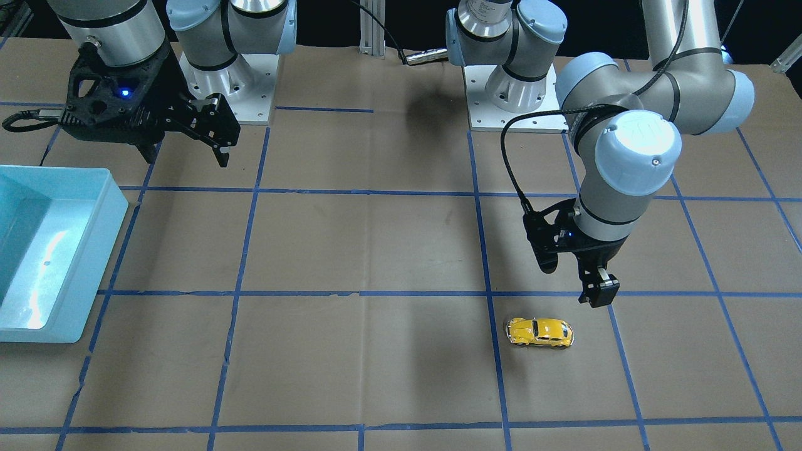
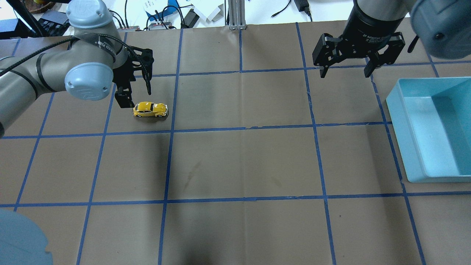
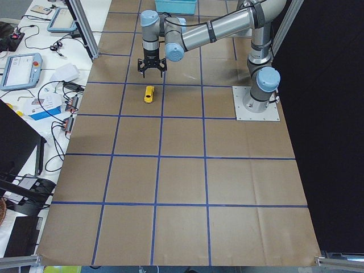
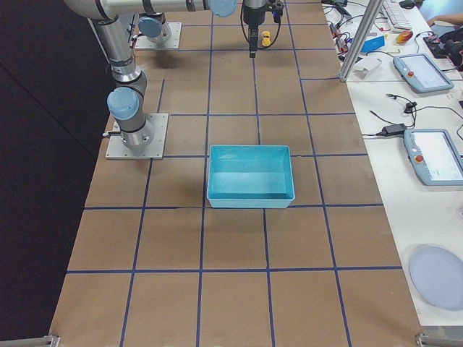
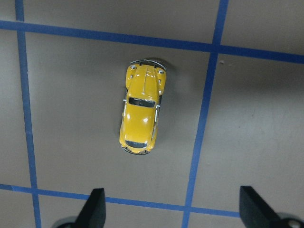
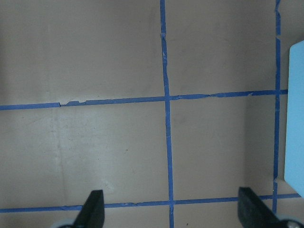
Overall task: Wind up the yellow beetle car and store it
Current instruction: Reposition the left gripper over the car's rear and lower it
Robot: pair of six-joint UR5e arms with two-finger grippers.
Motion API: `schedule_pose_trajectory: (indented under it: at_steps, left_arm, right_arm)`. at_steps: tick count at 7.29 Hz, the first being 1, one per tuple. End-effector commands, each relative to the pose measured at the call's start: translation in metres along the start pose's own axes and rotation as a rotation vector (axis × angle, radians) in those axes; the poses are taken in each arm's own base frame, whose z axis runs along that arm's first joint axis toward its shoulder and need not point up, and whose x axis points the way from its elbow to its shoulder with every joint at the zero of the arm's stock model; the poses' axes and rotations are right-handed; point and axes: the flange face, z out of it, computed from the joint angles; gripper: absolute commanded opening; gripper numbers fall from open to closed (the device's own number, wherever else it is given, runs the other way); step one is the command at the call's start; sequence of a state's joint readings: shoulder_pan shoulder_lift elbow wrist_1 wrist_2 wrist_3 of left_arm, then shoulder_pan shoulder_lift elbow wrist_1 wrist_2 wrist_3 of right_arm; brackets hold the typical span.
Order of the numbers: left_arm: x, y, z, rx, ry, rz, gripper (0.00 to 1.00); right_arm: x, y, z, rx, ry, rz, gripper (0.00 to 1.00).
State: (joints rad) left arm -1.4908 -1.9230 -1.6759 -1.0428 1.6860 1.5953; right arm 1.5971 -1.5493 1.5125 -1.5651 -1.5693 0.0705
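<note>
The yellow beetle car (image 1: 540,332) stands on its wheels on the brown table, on my left side (image 2: 150,109). My left gripper (image 2: 135,94) is open and empty. It hovers above the table just beside the car, on the side away from the bin. In the left wrist view the car (image 5: 141,114) lies beyond the two fingertips (image 5: 95,205), not between them. My right gripper (image 2: 346,73) is open and empty, high over the far right part of the table, apart from the car. It also shows in the front view (image 1: 187,156).
A light blue bin (image 2: 399,121) stands empty on the table's right part, near my right gripper; its edge shows in the right wrist view (image 6: 297,109). Blue tape lines grid the brown table cover (image 2: 243,162). The arm bases (image 1: 514,94) are bolted at the robot's side.
</note>
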Motion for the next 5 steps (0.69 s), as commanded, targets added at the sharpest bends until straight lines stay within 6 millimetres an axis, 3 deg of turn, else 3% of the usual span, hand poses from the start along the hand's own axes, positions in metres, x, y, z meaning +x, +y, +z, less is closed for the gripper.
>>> schedule_pose_trajectory:
  at_steps: [1,5]
  left_arm:
    - [-0.016,0.002,0.04,0.076,0.003,0.065,1.0]
    - [0.004,0.006,0.073,0.07,0.077,0.047,1.0]
  right_arm:
    - [0.0,0.0,0.0,0.0,0.0,0.0,1.0]
    - [-0.001,0.0,0.0,0.0,0.0,-0.001,1.0]
